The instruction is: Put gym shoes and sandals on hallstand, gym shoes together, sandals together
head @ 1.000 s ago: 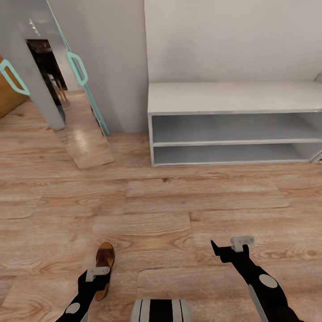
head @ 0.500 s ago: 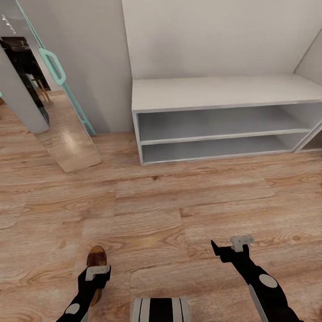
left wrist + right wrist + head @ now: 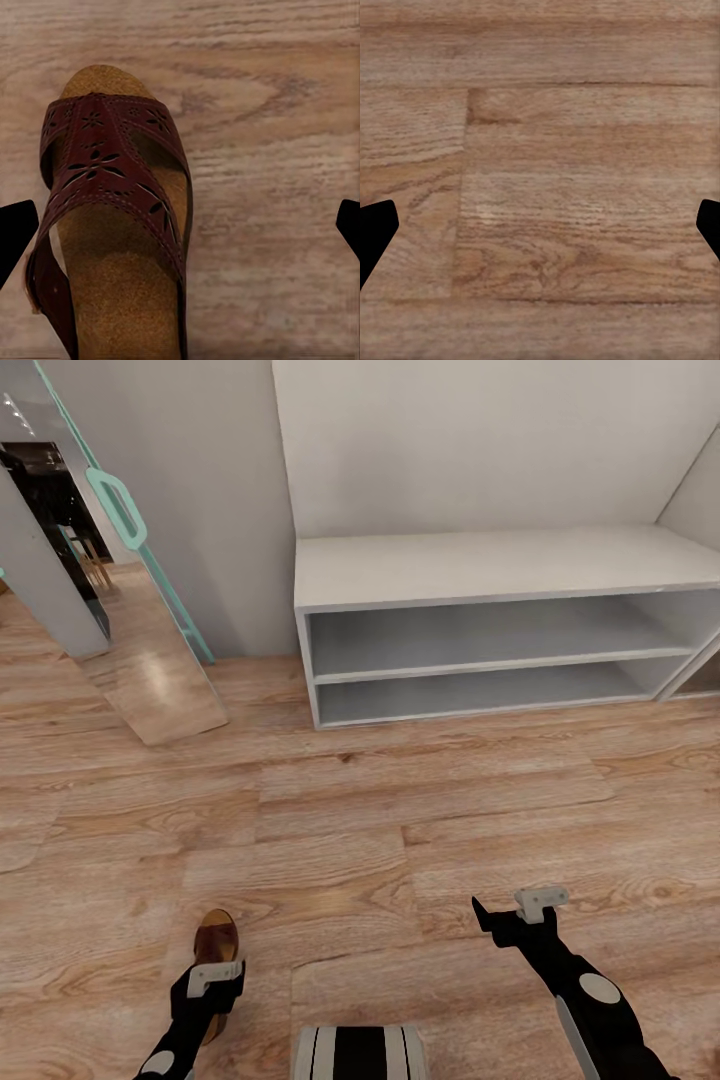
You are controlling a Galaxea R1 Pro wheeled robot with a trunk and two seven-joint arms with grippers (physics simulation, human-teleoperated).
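Brown sandal (flower cut-outs in its strap, tan footbed) lies beneath the spread-wide left claw.

Pale grey-white shoe rack against a plain light wall, two open shelves beneath its flat top, wood-plank floor spreading before it, leaning mirror with teal trim left of the rack, soft even light.

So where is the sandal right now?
The sandal lies flat on the corridor floor at the head view's lower left, directly under the open left gripper, well short of the hallstand; the left wrist view shows it between the fingertips.
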